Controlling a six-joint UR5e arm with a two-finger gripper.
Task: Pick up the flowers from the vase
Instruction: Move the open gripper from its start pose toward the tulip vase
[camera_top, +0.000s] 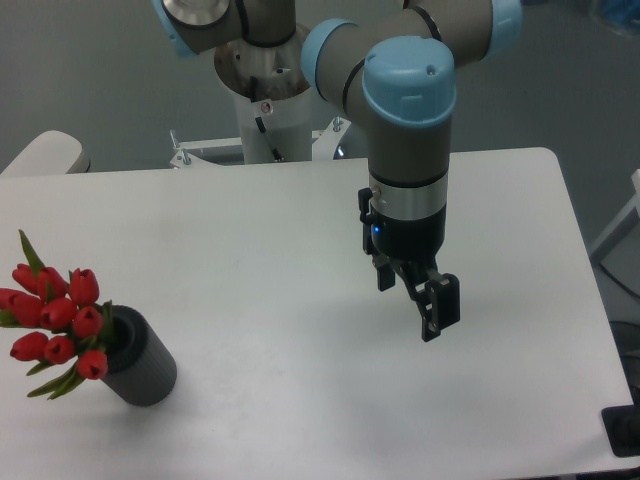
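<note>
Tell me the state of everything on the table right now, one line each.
flowers: standing in the vase, leaning toward the table's left edge, not gripped.
vase: upright on the table, holding the bunch.
gripper: open, empty, hanging above the table well right of the vase.
</note>
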